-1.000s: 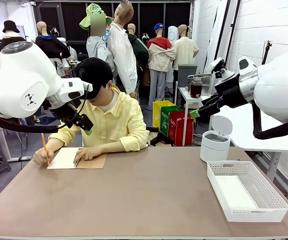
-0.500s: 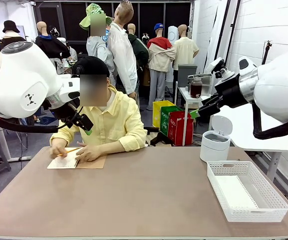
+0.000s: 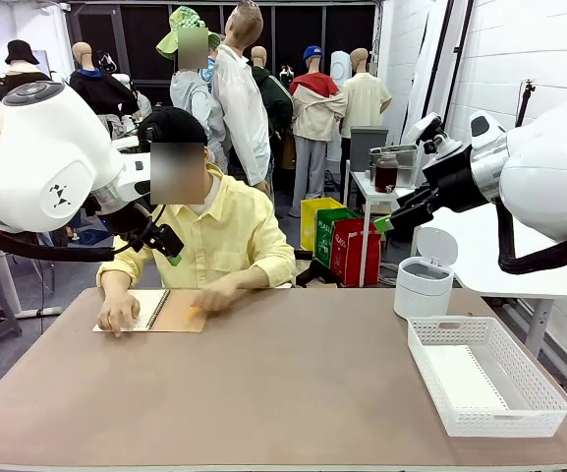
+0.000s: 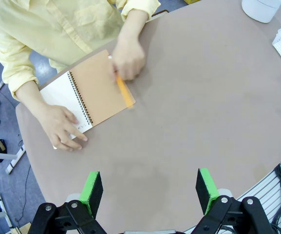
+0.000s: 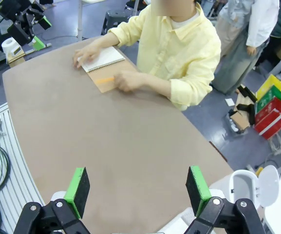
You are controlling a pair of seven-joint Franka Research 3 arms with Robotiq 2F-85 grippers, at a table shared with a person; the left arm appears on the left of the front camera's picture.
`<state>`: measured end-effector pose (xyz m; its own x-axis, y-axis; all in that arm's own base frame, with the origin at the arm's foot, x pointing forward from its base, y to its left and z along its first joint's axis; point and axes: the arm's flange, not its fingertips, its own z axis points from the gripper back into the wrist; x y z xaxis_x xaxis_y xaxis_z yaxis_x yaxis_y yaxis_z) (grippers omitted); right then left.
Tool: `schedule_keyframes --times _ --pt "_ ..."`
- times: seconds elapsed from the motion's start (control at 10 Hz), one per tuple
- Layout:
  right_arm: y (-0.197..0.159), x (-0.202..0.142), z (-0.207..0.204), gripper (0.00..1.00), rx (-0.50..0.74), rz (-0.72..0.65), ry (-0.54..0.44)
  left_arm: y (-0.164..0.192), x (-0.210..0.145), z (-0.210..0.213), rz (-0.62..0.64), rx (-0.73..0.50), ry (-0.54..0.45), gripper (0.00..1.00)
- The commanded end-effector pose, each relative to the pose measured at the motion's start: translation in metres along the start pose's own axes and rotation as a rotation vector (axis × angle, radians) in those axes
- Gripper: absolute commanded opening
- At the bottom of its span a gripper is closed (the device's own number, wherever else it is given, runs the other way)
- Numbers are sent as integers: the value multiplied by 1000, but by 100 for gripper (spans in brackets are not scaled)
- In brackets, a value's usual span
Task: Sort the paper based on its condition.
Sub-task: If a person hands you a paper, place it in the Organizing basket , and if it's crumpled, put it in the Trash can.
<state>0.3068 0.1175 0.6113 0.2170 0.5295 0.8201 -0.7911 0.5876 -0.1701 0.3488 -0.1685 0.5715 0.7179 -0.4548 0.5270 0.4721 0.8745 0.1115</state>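
Nearby, notebook under person's hand — basket, bin

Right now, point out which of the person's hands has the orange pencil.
The hand on the notebook's tan cover: the orange pencil sticks out from it. The other hand lies flat on the white page, holding nothing.

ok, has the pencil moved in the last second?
Yes. The pencil went rightward in the front view, from over the white page of the notebook to over its tan cover.
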Motion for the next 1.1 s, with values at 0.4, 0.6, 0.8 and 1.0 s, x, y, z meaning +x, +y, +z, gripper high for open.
schedule_keyframes --times 0.4,0.6,0.8,1.0 --pt "-2 -2 -2 100 5 12 0 1 0 1 -7 2 -1 100" --pt "-2 -2 -2 100 5 12 0 1 0 1 -7 2 -1 100" --pt "-2 -2 -2 100 5 12 0 1 0 1 -7 2 -1 100" --pt "-2 -2 -2 100 5 12 0 1 0 1 -7 2 -1 100"
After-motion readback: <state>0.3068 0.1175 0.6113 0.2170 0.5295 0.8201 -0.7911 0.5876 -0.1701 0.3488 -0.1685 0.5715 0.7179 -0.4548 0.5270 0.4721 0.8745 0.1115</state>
